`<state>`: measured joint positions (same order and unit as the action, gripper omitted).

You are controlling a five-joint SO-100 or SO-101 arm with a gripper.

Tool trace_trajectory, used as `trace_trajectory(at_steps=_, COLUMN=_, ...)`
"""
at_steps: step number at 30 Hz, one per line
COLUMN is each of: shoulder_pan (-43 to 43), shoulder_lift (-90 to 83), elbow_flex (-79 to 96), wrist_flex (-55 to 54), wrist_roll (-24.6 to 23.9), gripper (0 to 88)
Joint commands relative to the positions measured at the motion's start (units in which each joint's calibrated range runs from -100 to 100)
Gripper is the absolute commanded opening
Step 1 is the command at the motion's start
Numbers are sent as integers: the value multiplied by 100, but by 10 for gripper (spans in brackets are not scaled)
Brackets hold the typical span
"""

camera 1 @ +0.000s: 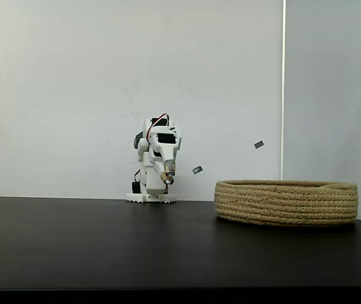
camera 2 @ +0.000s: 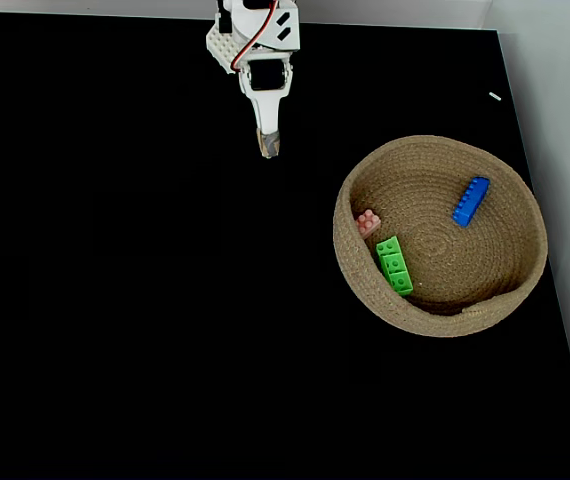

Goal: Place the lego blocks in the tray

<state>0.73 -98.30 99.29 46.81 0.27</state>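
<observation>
So all three bricks are sitting inside the tray (camera 2: 510, 290) in the top-down fixed view. The blue brick (camera 2: 471, 201) lies on the basket floor toward the upper right, angled, well apart from the other two. The green brick (camera 2: 395, 266) is down at the lower left of the floor, right against the inner wall, and the pink-orange brick (camera 2: 368, 222) is just above it, tucked up against the left wall and partly hidden by the rim, so I can't really tell how it's lying. Those two look like they're touching or nearly so, hard to say.

From the side-on fixed view the tray (camera 1: 286, 202) sits on the dark table (camera 1: 104, 247) to the right of the arm, and its rope wall hides everything inside. Its right end runs close to the picture edge.

The gripper (camera 2: 269, 146) is folded back near the arm's base at the top of the table, well apart from the tray, pointing down the table with its fingers pressed together and nothing between them. In the side view the gripper (camera 1: 168, 178) hangs nose-down in front of the white base, small and a bit blurry.
</observation>
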Motion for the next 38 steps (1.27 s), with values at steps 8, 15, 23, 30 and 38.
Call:
trace_trajectory(at_steps=8, shoulder_pan=108, shoulder_lift=-58, elbow_flex=71, wrist_flex=4, wrist_roll=-73, gripper=3)
trace_trajectory(at_steps=15, shoulder_pan=108, shoulder_lift=-49, elbow_flex=71, wrist_flex=4, wrist_roll=-34, gripper=3)
trace_trajectory(at_steps=23, shoulder_pan=108, shoulder_lift=-49, elbow_flex=71, wrist_flex=4, wrist_roll=-34, gripper=3)
trace_trajectory(at_steps=30, shoulder_pan=108, shoulder_lift=-49, elbow_flex=71, wrist_flex=4, wrist_roll=-54, gripper=3)
trace_trajectory(at_steps=38, shoulder_pan=108, shoulder_lift=-49, elbow_flex=71, wrist_flex=4, wrist_roll=-54, gripper=3)
